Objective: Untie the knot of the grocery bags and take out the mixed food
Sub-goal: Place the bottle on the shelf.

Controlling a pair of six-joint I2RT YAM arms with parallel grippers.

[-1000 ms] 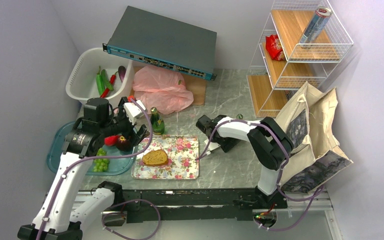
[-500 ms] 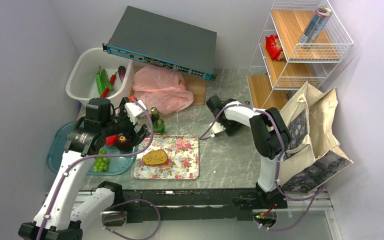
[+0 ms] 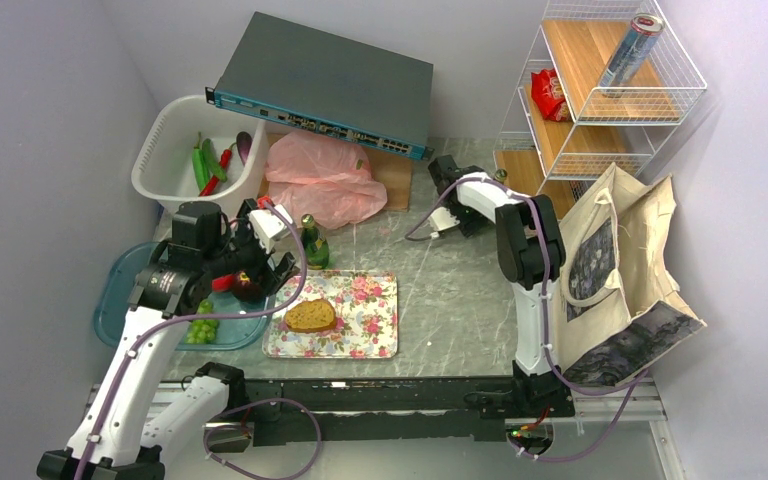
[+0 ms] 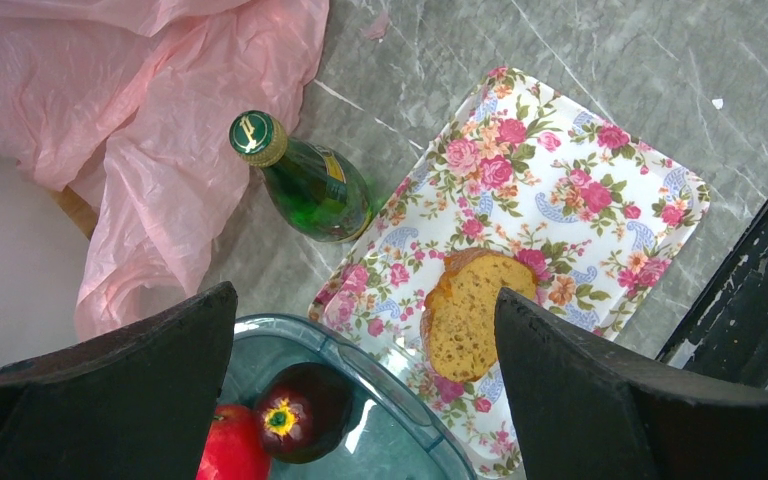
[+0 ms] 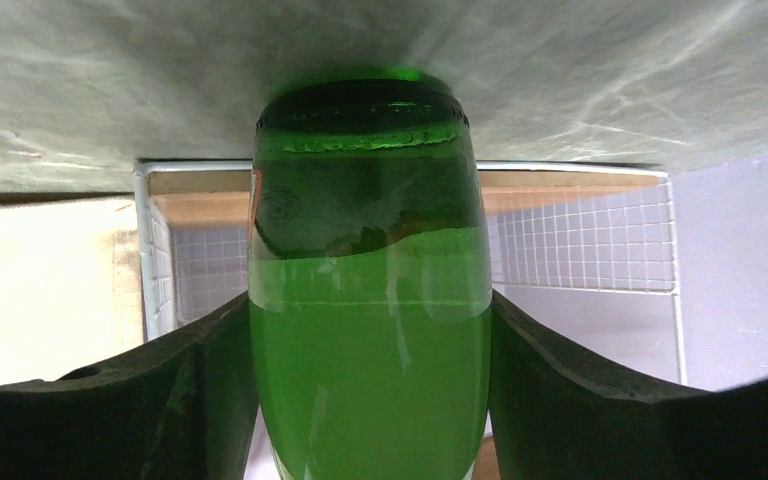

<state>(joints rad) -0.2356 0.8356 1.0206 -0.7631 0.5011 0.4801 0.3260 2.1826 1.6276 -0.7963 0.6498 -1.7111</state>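
Now the left gripper [image 4: 365, 330] hangs wide open above the red apple [image 4: 228, 445] and dark plum [image 4: 300, 410] in the blue tray [image 3: 118, 300]. Behind them lies the crumpled pink bag [image 3: 325, 180]. Far right, the right gripper [image 5: 370, 400] clamps an upright green bottle [image 5: 370, 280] before the wire shelf [image 5: 580, 240].

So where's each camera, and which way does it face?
Top external: above and behind, overlooks the grey marble table; left arm and right arm show.
Left wrist: looks down between open black jaws at the flowered rectangular tray and upright green glass bottle.
Right wrist: faces the white wire shelf rack; jaws grip a second green glass bottle.
Shared: top and left wrist show that tray.
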